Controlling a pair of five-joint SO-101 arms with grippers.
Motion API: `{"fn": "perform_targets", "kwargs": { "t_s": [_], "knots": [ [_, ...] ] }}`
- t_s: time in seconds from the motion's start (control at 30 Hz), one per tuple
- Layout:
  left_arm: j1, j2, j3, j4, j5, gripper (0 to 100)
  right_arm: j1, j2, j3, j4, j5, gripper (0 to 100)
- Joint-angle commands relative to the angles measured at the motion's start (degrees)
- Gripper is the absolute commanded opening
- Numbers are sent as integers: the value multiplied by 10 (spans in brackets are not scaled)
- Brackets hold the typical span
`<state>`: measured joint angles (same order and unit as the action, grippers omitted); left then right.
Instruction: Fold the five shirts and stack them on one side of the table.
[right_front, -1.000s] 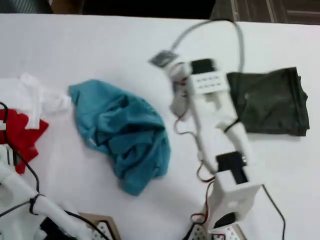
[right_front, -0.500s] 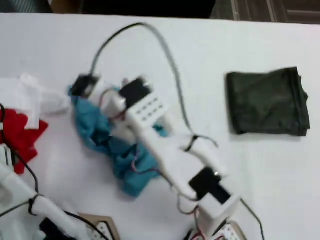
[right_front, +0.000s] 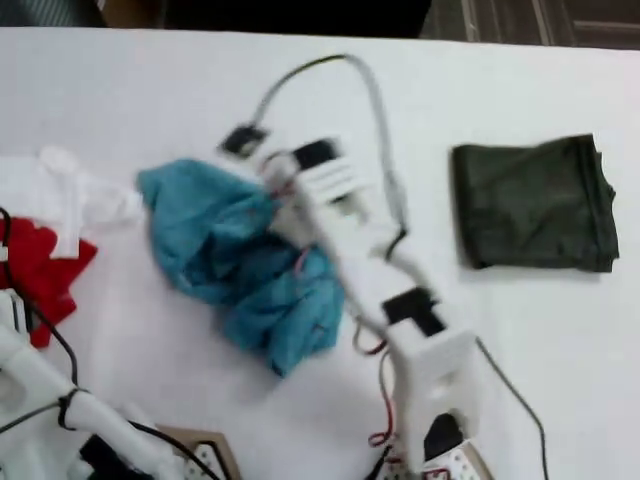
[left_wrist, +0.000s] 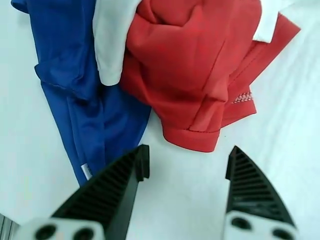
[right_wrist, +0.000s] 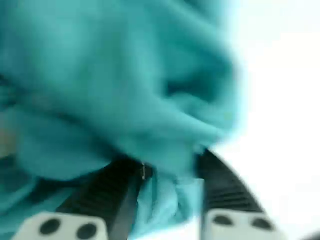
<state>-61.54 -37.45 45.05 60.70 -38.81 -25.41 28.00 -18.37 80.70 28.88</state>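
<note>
Teal shirt (right_front: 225, 250) is the piece in hand. The right pincer (right_wrist: 170, 167) is pressed onto a bunched fold of it, with cloth filling the gap between the jaws in the right wrist view. In the high view that pincer (right_front: 268, 200) bites the heap at its edge, on the side nearest the folded dark green shirt (right_front: 535, 205). From the grip, the crumpled bulk trails away on the side opposite that folded shirt and back toward the arm's own base. Its long axis therefore runs slantwise beside the forearm, not square to the bench (right_front: 150, 90) edge. By my judgement the coming move, spreading it flat, turns on pulling along that slant, away from the bulk. The right arm is plainly the nearer one to it. Its cable (right_front: 372, 88) loops over the bench beyond the pincer, toward the dark green shirt, which lies well apart and flat. The left pincer (left_wrist: 189, 155) hangs spread, holding nothing, just short of the red shirt (left_wrist: 195, 65). The blue shirt (left_wrist: 75, 85) lies beside the red one, and a strip of white shirt (left_wrist: 112, 35) overlaps both. That pile sits near the end of the teal heap farthest from the grip, close enough that a sweep that way could snag it.
</note>
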Motion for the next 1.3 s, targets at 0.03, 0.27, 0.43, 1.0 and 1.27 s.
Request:
{"fn": "perform_targets", "kwargs": {
  "t_s": [0.03,0.27,0.43,1.0,1.27],
  "knots": [
    [-1,-10,4,-11,3,268,122,-9,-91,17,-5,15],
    [11,-11,26,-11,4,268,202,-38,-188,102,-5,20],
    [23,-11,27,-11,5,268,138,-64,-188,170,-5,21],
    [-90,-14,7,-11,-47,268,-162,50,-157,89,-4,308],
    [-120,-11,11,-41,-63,268,-140,150,-161,50,-4,205]
  ]
}}
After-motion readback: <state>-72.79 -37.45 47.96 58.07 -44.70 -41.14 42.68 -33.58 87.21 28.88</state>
